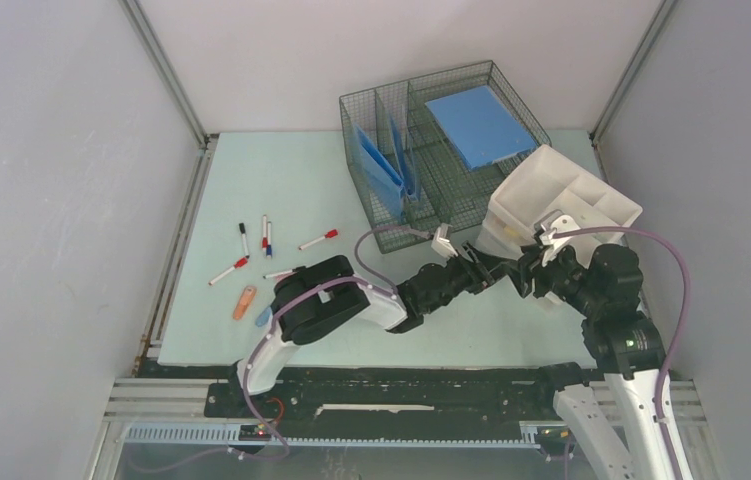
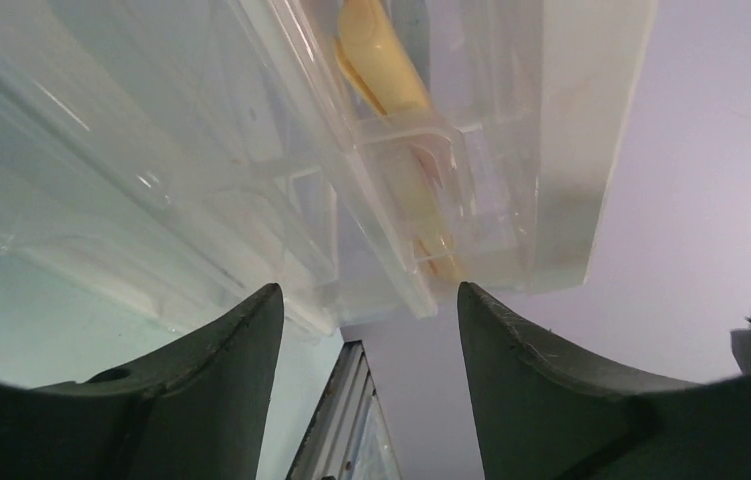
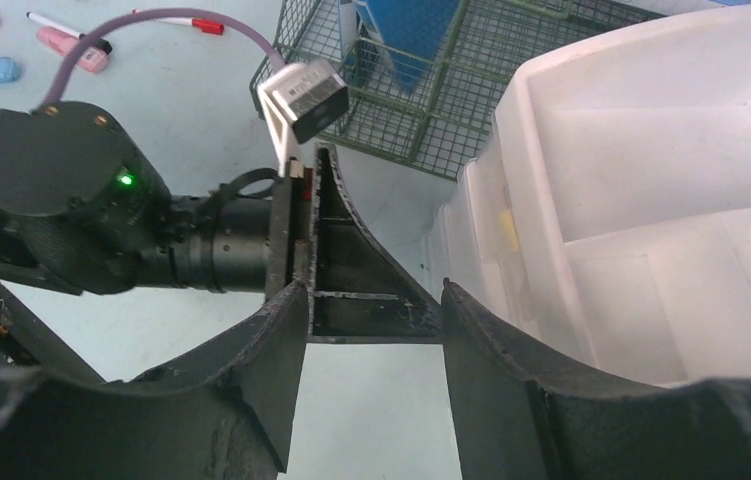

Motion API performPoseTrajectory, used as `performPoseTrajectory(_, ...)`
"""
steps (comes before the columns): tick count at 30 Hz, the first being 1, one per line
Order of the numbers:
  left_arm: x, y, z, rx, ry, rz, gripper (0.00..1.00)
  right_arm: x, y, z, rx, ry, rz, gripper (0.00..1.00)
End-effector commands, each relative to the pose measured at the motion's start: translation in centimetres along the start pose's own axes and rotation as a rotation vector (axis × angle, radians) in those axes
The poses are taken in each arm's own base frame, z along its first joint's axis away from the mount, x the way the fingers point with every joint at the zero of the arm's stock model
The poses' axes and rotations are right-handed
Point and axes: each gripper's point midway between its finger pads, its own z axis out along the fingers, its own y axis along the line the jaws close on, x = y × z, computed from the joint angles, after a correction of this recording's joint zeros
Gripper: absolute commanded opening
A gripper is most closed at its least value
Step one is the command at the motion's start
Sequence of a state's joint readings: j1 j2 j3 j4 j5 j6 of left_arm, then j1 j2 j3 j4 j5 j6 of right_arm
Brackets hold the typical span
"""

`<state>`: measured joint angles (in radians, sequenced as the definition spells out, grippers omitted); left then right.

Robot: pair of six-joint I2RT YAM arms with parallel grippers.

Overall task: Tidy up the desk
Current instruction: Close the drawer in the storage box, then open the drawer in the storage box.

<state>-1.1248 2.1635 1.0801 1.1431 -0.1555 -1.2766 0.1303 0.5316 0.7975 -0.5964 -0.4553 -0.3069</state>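
Observation:
The desk [image 1: 281, 180] is a pale mint-green tabletop. At its right side a white translucent compartment tray [image 1: 561, 190] sits tilted, its far side leaning by the wire basket. My left gripper [image 1: 484, 263] reaches across to the tray's near left edge. In the left wrist view that gripper [image 2: 368, 290] is open, with the tray [image 2: 201, 180] edge right at its fingertips and a yellow object [image 2: 381, 60] inside a compartment. My right gripper [image 1: 527, 272] hovers just beside it. It [image 3: 371, 290] is open and empty, with the tray [image 3: 651, 200] against its right finger.
A wire basket [image 1: 431, 130] at the back holds upright blue folders [image 1: 386, 165] and a flat blue book [image 1: 476, 125]. Several markers [image 1: 243, 240] lie scattered at the left, with an orange piece [image 1: 243, 302] and a blue one [image 1: 264, 317] near the left arm's base.

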Motion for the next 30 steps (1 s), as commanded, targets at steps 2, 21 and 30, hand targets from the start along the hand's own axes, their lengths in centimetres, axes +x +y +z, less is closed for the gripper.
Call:
performPoseTrajectory(2,0.1,-1.0,2.4,0.055,-0.032,-0.103,0.67,-1.8,-0.5,-0.4,0.031,-0.061,0.004,0.59)
performPoseTrajectory(21,-0.2,0.2,4.9,0.101,-0.062,-0.180,0.68,-1.8,-0.1,-0.5,0.013,-0.064,-0.006,0.59)
performPoseTrajectory(30,-1.6,-0.3,4.5,0.152,-0.113,-0.121,0.62,-1.7,0.0,-0.4,0.007,-0.061,-0.007,0.59)
